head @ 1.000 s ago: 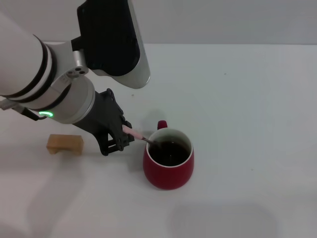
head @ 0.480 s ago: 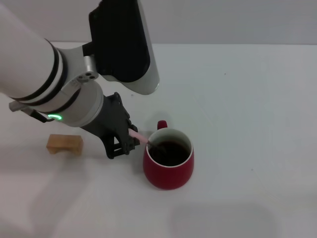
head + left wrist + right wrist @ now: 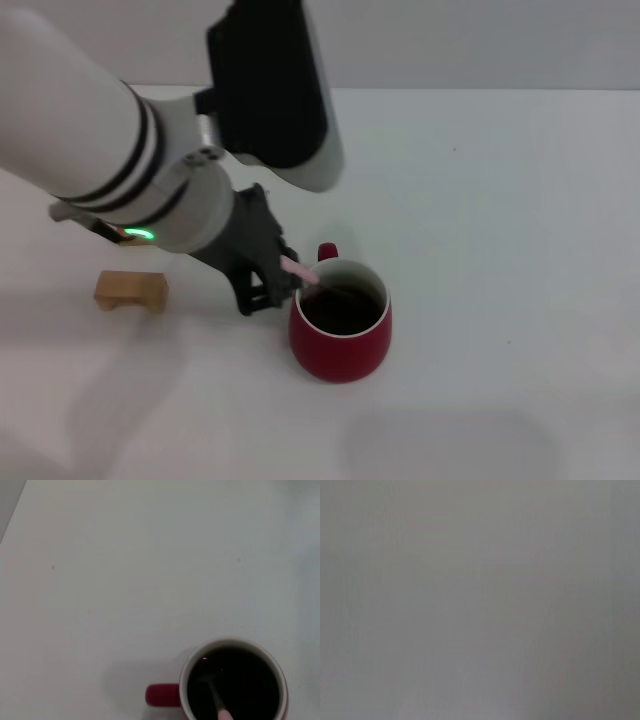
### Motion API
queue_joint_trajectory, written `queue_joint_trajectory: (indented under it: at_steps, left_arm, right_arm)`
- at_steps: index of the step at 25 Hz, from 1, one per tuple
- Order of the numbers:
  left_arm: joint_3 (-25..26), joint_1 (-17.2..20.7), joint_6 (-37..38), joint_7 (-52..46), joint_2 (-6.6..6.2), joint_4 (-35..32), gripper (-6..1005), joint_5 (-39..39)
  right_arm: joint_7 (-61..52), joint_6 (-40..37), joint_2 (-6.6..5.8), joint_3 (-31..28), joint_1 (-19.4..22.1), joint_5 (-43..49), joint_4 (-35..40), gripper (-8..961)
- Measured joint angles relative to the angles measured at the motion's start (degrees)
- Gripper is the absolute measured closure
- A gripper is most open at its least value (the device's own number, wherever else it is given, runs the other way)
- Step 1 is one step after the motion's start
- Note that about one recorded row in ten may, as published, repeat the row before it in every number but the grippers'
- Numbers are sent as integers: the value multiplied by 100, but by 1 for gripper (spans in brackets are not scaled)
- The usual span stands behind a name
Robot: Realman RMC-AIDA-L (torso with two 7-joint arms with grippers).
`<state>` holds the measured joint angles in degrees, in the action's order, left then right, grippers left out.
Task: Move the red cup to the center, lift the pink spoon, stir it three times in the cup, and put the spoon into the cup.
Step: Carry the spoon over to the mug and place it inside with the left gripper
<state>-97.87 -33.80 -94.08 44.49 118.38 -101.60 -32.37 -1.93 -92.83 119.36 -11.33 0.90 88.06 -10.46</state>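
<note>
Head view gives you the left gripper [image 3: 283, 277] low over the table [image 3: 500, 200], just beside the red cup [image 3: 341, 321] on its left side, with its dark fingers closed on the pale handle of the pink spoon [image 3: 300, 271]. You see the spoon slanting down from the gripper over the white rim and into the dark inside of the cup. The cup stands upright on the table, roughly midway between the left and right edges and toward the near edge, with its small loop handle pointing to the far edge. 1 small tan wooden block [image 3: 131, 290] lies on the table well to the left of the cup, apart from it and from the gripper.

From the left wrist view you look straight down into the red cup [image 3: 232, 682]; the grey neck and bowl of the pink spoon [image 3: 217, 700] sit inside it, and the pink end shows at the picture's edge.

Your right wrist view shows only plain grey, and the right gripper appears in no view.
</note>
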Motion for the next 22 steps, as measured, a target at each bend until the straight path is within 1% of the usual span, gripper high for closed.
queue_joint_trajectory:
  at_steps: [6, 13, 22]
  left_arm:
    - [-288, 6, 272, 18, 9, 85, 824, -176]
    - [-576, 27, 230, -39, 9, 74, 824, -238]
    - [-530, 192, -41, -139, -8, -141, 824, -189]
  right_arm:
    - [0, -59, 3, 40, 24, 0, 0, 953]
    - [0, -73, 6, 69, 24, 0, -6, 954]
    - [0, -77, 9, 125, 33, 10, -9, 954]
